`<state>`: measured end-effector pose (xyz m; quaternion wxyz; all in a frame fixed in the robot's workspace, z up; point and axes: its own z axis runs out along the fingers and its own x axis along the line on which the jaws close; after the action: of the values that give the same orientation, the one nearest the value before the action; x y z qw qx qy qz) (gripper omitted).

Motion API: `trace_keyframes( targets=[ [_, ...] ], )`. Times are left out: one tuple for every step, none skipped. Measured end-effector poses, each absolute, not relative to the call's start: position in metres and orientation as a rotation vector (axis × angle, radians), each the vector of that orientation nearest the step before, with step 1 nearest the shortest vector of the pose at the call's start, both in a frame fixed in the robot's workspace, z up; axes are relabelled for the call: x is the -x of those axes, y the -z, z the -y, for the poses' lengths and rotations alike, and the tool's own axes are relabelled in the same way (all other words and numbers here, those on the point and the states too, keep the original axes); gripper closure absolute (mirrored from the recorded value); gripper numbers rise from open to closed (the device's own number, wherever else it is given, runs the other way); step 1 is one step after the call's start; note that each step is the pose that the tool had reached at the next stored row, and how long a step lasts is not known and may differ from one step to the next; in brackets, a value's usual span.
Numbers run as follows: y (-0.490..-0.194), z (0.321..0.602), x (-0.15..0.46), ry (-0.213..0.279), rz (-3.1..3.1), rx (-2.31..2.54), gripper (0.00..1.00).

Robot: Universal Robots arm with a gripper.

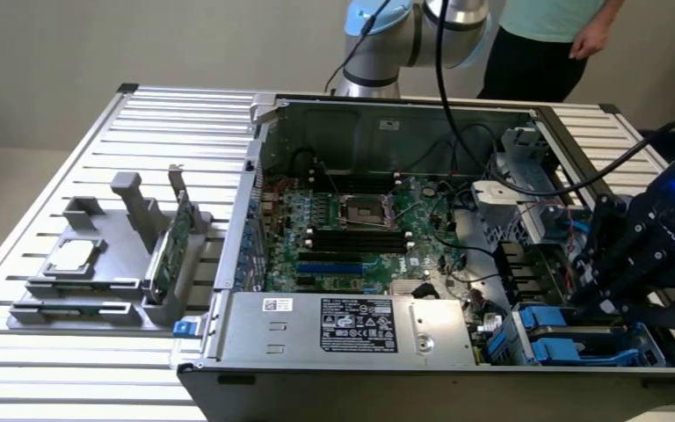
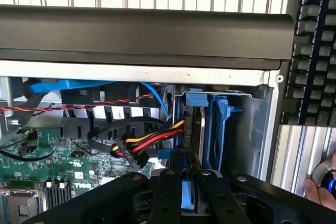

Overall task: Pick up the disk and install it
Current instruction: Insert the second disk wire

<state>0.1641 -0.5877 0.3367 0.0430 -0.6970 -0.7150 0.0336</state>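
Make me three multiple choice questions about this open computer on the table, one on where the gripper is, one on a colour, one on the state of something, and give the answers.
1. Where is the gripper?
A. Over the parts stand on the table
B. Above the blue drive bay at the case's corner
C. Over the processor socket

2. What colour are the carrier rails in the drive bay?
A. Blue
B. Orange
C. White

3. What is the state of the computer case?
A. Closed with its side panel on
C. Standing upright
B. Lying flat with its side open

Answers:
1 B: the exterior view shows it at the blue bay, on that view's right.
2 A: the wrist view shows blue plastic.
3 B: the motherboard is exposed.
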Motion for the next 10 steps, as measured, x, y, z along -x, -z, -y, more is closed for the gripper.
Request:
trace_keyframes(
  targets=[
    [-0.3366,0.5887,-0.1642,-0.099,2.185,2.130,0.83],
    [-0.3365,0.5897,-0.1643,-0.096,2.184,2.128,0.83],
    [-0.3365,0.5905,-0.1643,-0.092,2.183,2.127,0.83],
    [-0.3364,0.5913,-0.1644,-0.089,2.182,2.125,0.83],
    [-0.3364,0.5919,-0.1643,-0.085,2.180,2.123,0.83],
    [-0.3364,0.5924,-0.1643,-0.083,2.179,2.122,0.83],
    [-0.3365,0.5930,-0.1643,-0.080,2.178,2.121,0.83],
    [-0.3365,0.5934,-0.1643,-0.077,2.177,2.120,0.83],
    [-0.3364,0.5940,-0.1643,-0.074,2.176,2.118,0.83],
    [-0.3364,0.5946,-0.1643,-0.070,2.175,2.116,0.83]
  ],
)
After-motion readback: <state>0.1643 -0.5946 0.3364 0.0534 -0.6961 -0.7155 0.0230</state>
